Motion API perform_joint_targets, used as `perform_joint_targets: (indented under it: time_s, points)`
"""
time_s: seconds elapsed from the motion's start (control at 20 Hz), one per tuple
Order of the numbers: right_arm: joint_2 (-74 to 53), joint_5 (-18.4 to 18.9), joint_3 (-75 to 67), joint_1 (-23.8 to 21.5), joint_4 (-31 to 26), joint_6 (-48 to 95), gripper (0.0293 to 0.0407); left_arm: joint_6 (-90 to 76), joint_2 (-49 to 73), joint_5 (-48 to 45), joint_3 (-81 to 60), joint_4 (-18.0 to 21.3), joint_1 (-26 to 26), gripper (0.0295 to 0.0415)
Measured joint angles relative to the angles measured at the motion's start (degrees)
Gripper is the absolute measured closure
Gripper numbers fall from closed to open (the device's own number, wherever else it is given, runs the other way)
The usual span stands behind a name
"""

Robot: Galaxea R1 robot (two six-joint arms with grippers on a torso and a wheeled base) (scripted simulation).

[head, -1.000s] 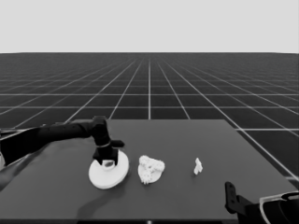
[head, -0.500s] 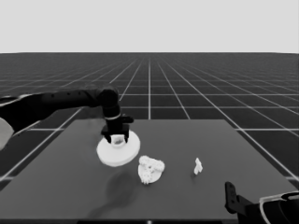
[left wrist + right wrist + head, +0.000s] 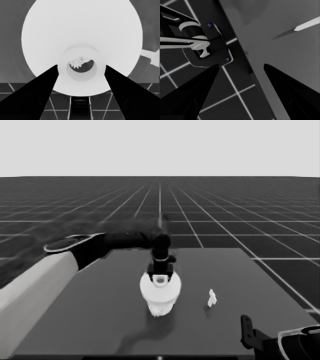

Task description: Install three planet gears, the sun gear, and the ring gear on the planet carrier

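My left gripper (image 3: 161, 270) is shut on the raised hub of the larger round part (image 3: 160, 291), at the middle of the table. In the left wrist view this part (image 3: 82, 32) fills the picture, with a black finger on each side of its hub. Through the hub's hole I see a toothed gear (image 3: 76, 65). A toothed cluster of gears (image 3: 160, 309) peeks out just under the part's near rim. The smaller round part is partly hidden beneath. Whether the larger part rests on the gears I cannot tell. My right gripper (image 3: 247, 335) waits open at the near right corner.
A thin white piece (image 3: 212, 297) lies to the right of the stack, also seen in the left wrist view (image 3: 147, 53) and the right wrist view (image 3: 307, 25). The right wrist view shows the table's edge (image 3: 242, 65) and dark machinery (image 3: 207, 45) past it.
My left arm has lifted the larger round part off the table's left side and carried it right. It now covers the gear cluster that stood in the open before.
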State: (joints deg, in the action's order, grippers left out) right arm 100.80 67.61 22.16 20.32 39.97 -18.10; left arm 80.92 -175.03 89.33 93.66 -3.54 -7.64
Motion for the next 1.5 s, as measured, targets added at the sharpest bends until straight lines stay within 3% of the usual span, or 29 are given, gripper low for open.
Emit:
perform_joint_targets:
  time_s: [0.1, 0.25, 1.5]
  points:
    - [0.00, 0.00, 0.00, 0.00, 0.00, 0.00, 0.0315, -1.57, -0.60, -1.26, 2.39, -6.91, 8.21, 0.0362]
    - [0.00, 0.00, 0.00, 0.00, 0.00, 0.00, 0.0315, -3.01, -1.16, -2.16, 4.67, -9.59, 11.13, 0.0362]
    - [0.00, 0.00, 0.00, 0.00, 0.00, 0.00, 0.0315, -13.10, -1.26, -2.36, 5.22, -10.15, 12.23, 0.0362]
